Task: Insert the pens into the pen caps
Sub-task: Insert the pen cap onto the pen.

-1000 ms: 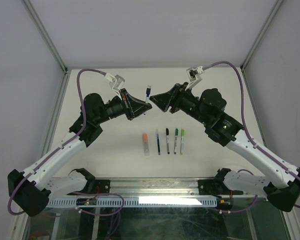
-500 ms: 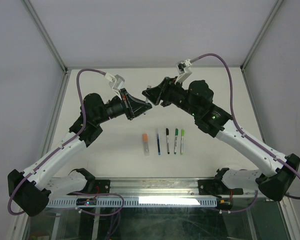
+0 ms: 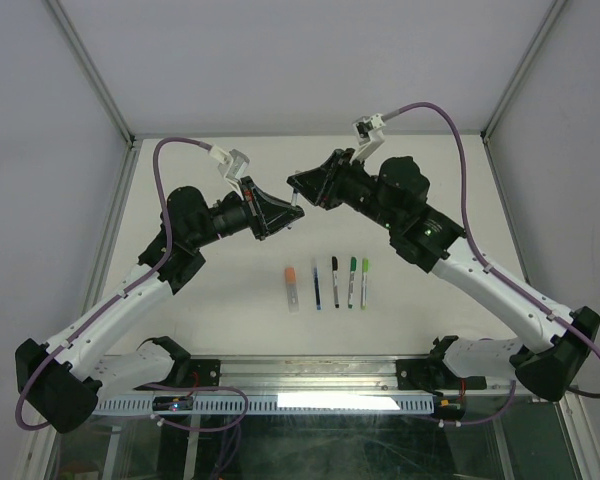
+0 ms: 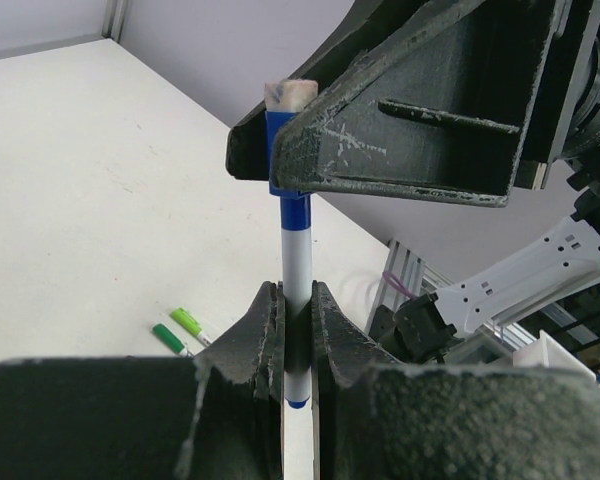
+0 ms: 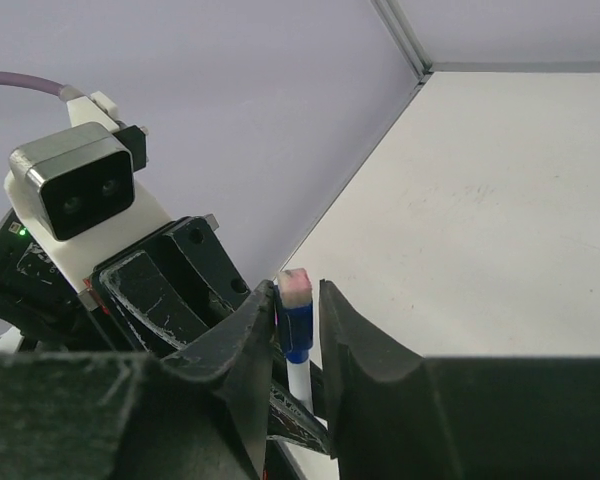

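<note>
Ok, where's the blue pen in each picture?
Top external: the blue pen sits mid-air at centre, between both arms.
Left wrist: the pen stands upright at centre, pinched by the left fingers.
Right wrist: the pen pokes up at bottom centre.
Shared landmark: the right fingers around its blue cap.

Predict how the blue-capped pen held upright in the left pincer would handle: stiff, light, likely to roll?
Probably stiff: the blue-capped pen stands straight above the left pincer, without sagging. Likely light, being slim and plastic-looking. Its round barrel would probably roll if laid on the table.
</note>
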Tool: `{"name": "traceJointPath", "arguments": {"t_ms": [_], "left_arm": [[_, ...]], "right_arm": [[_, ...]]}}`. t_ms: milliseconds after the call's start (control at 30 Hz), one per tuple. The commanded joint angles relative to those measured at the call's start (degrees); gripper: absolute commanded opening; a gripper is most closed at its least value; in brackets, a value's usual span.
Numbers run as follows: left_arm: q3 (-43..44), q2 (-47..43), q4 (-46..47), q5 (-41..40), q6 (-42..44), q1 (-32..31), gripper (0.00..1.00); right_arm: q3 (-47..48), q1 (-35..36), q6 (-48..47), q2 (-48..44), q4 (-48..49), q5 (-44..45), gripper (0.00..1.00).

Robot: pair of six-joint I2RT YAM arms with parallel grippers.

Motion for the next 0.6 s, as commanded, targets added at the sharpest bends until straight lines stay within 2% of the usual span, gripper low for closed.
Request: {"name": "traceJointPath", "arguments": {"t_ms": [0, 100, 200, 400, 567], "left_arm": [[1.16, -1.11, 3.46, 1.32, 0.14, 0.31, 0.00], [1.50, -1.00, 3.36, 1.28, 0.05, 0.36, 0.00], [2.23, -0.87, 3.29, 0.76, 0.05, 0.31, 0.00], [6.42, 0.15, 3.88, -4.12, 3.65, 0.30, 0.00], [10.86, 1.11, 6.26, -5.62, 6.16, 0.38, 0.00]], "right_arm": [[2.75, -0.52, -1.02, 0.13, 3.36, -1.04, 0.23], [2.70, -0.67, -1.08, 0.22, 2.86, -1.72, 0.14], [2.60, -0.60, -1.64, 0.23, 0.48, -2.33, 0.00], [0.01, -0.24, 0.14, 0.66, -7.58, -6.64, 0.00], [-6.41, 5.27, 1.49, -0.89, -11.91, -4.62, 0.00]]}}
